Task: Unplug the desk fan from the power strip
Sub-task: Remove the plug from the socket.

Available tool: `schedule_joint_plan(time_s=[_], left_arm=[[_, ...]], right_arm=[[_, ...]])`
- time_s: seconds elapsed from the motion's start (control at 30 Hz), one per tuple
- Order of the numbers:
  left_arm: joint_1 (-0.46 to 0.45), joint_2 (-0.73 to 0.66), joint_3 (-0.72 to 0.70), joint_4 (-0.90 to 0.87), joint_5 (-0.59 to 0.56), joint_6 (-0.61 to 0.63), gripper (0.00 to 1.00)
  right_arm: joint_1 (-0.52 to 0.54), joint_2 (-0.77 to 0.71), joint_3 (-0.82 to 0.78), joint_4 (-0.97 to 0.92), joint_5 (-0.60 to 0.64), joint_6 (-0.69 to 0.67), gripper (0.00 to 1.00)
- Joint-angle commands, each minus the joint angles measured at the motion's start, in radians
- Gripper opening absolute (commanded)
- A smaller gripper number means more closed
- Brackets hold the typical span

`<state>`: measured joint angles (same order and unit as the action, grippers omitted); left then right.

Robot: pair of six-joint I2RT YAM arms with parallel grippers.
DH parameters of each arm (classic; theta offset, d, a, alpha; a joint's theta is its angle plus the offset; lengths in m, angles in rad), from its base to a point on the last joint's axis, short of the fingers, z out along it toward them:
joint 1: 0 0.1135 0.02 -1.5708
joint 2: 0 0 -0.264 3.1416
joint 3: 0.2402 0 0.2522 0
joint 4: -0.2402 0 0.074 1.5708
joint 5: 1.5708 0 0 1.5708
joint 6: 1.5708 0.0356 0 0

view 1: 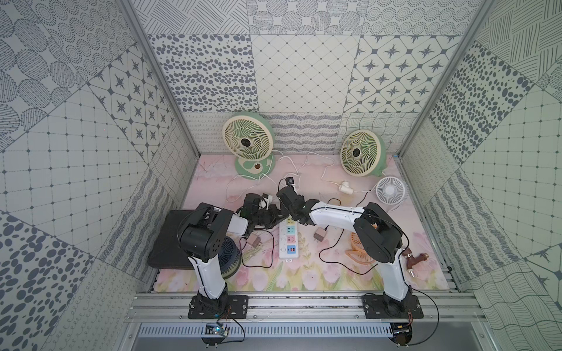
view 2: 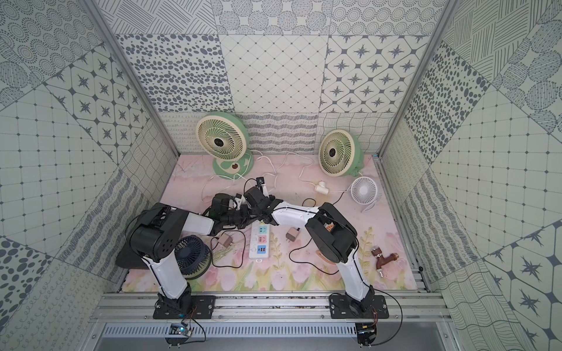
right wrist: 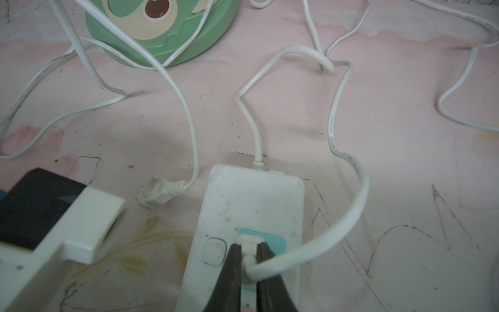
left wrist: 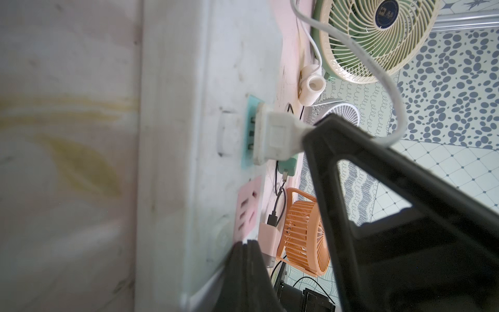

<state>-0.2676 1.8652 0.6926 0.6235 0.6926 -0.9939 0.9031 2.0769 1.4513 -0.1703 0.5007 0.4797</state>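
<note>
The power strip [view 1: 288, 243] lay flat on the desk [right wrist: 378, 135], its long axis running from the blue USB end nearest the robot out toward the far end where its own lead left it. The white plug [right wrist: 249, 244] stood in the green socket [left wrist: 249, 108] at that far end of the strip. The right pincer [right wrist: 248, 247] came in along the strip's length and pinched the plug's body from both sides. In the left wrist view metal pins showed between plug and socket face, so it seemed partly lifted, not free. The left pincer [left wrist: 244, 248], pressed together and holding nothing, bore on the strip by the pink socket [left wrist: 247, 205], apparently pinning it down. The right arm was the one on the plug. The pull would need to go straight up off the strip's face, square to its long axis.
</note>
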Motion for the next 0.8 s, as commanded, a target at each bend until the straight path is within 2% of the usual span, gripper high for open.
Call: schedule_joint_plan(time_s=[0.0,0.1,0.33,0.43,0.5,0.6,0.77], left_arm=[[0.012,0.009,-0.008,-0.195,-0.103,0.025,0.00],[0.013,0.007,-0.008,-0.198,-0.102,0.027,0.00],[0.012,0.003,-0.010,-0.199,-0.103,0.026,0.00],[0.012,0.004,-0.008,-0.197,-0.104,0.027,0.00],[0.012,0.003,-0.008,-0.198,-0.104,0.026,0.00],[0.011,0.002,-0.008,-0.200,-0.104,0.028,0.00],[0.011,-0.003,-0.010,-0.201,-0.104,0.028,0.00]], right_arm=[[0.050,0.024,0.069,-0.001,0.103,-0.083,0.08],[0.053,0.028,0.069,-0.005,0.133,-0.093,0.08],[-0.031,-0.031,-0.015,0.034,-0.027,0.041,0.08],[-0.005,-0.009,0.015,0.021,0.005,0.000,0.08],[0.027,0.012,0.051,-0.003,0.073,-0.057,0.08],[0.032,0.011,0.051,-0.004,0.102,-0.071,0.08],[-0.040,-0.038,-0.031,0.037,-0.036,0.050,0.08]])
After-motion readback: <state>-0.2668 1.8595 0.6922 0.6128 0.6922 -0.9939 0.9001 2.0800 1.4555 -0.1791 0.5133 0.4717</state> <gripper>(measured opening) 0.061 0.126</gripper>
